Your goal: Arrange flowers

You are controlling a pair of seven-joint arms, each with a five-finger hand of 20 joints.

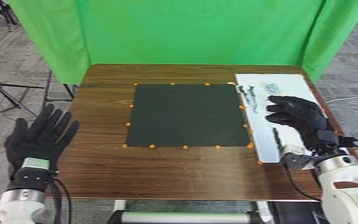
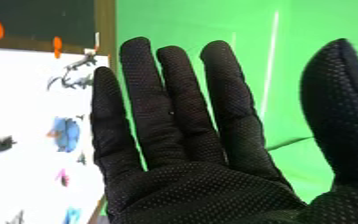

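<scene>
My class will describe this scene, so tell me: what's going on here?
A robot is set to arrange flowers, but is gripping nothing right now. Its right robot hand is open and empty above a white sheet, where dark sprigs and a blue piece lie. The left robot hand is open at the table's left side. A black mat lies beside the sheet.

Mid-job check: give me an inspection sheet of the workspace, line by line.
Surface: brown table, black mat centrally, white board at right.
Job's things: dark sprigs, a blue piece and a small pink piece on the board.
Clutter: orange markers edging the mat.
Grippers: left robot hand open beside the table's left edge; right robot hand open over the board.
Cables: dark ones by both wrists.
Surroundings: green curtain, grey carpet, tripod.
</scene>
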